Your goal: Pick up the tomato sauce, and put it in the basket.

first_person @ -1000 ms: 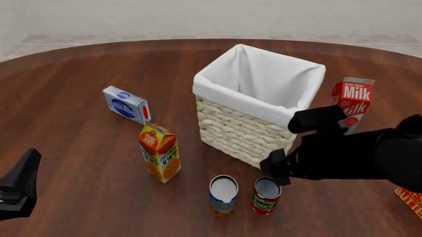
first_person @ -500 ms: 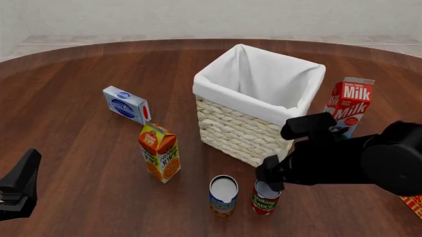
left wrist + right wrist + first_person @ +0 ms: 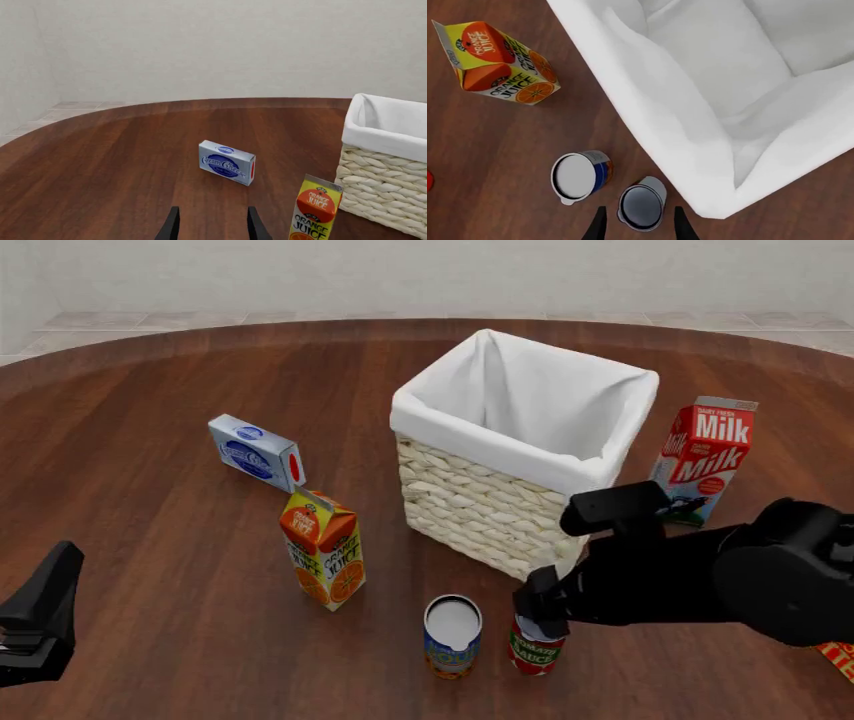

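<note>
item: tomato sauce [image 3: 537, 650] — small upright can, red label with a green band, silver-grey top. location: near edge of the table [image 3: 160, 540], just in front of the basket [image 3: 514, 455] and near its front corner; the blue and orange can [image 3: 451, 636] stands just beside it on the left, apart but close. do not confuse the two.

handling, as a judgement: rigid metal wall, so you can close firmly without crushing it; likely moderately heavy for its size. the smooth curved side may slip or roll in the fingers if you catch it off-centre. take it across the round body, below the rim, one finger on each side.

right gripper [image 3: 639, 225] — directly over the can; in the right wrist view the two fingertips sit either side of the can's top, parted a little wider than it and holding nothing. in the front view the arm hides the can's top, so you cannot tell how far down the fingers reach.

left gripper [image 3: 212, 227] — off to the left, well apart, fingers parted and empty, facing the cream cheese box [image 3: 227, 162].

cautions: the neighbouring can leaves little room for the finger on that side; the basket's white cloth rim is close on the other. the orange juice carton [image 3: 323, 548] and milk carton [image 3: 703, 455] stand clear.
</note>
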Tool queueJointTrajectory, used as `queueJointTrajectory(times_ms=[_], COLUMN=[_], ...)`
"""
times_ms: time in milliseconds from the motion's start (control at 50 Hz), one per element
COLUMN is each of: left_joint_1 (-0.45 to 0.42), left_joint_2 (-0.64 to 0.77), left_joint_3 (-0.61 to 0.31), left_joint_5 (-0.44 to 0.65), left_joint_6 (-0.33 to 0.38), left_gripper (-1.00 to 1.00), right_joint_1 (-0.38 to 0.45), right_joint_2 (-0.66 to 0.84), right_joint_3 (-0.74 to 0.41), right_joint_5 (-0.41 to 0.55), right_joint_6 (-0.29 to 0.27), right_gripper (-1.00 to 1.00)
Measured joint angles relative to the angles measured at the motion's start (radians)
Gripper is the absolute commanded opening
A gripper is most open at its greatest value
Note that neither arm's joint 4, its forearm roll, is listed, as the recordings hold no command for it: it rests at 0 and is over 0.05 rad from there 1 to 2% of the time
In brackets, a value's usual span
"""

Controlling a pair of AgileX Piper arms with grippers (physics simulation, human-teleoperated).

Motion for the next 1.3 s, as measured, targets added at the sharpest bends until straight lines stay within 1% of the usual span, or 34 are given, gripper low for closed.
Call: queueJointTrajectory(times_ms=[300,960,1300], left_joint_1=[0.000,0.000,0.000], left_joint_2=[0.000,0.000,0.000], left_joint_3=[0.000,0.000,0.000], left_joint_5=[0.000,0.000,0.000], left_joint_6=[0.000,0.000,0.000], left_gripper=[1.00,1.00,1.00], right_joint_1=[0.006,0.032,0.042], right_joint_2=[0.030,0.093,0.121], right_joint_3=[0.015,0.048,0.061], right_joint_5=[-0.030,-0.080,-0.101], right_joint_6=[0.011,0.068,0.084], right_gripper=[1.00,1.00,1.00])
